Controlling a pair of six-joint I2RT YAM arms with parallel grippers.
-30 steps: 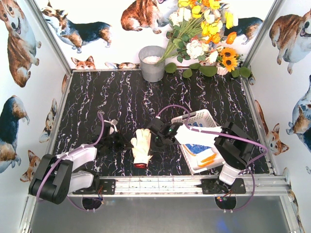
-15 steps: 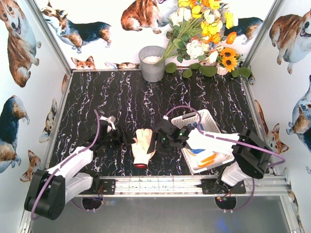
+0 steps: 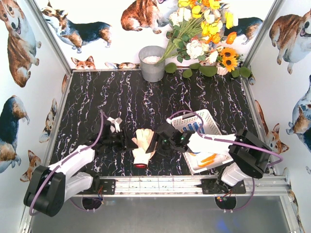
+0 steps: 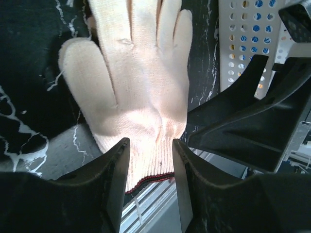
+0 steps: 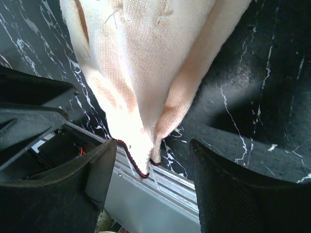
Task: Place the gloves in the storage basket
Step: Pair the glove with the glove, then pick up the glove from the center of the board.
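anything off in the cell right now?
One cream glove lies on the table outside the storage basket, red-trimmed cuff at the near edge. Left gripper and right gripper both flank it open; neither grips it.

2 arms, same build: L arm (image 3: 77, 159) & R arm (image 3: 210, 143) w/ white link shells, chunky black joint housings; purple cable (image 3: 100, 125) loops along each; black base plates (image 3: 92, 187); L fingers (image 4: 114, 179) matte black, wedge-shaped; R fingers (image 5: 221, 194) black, fine-textured.
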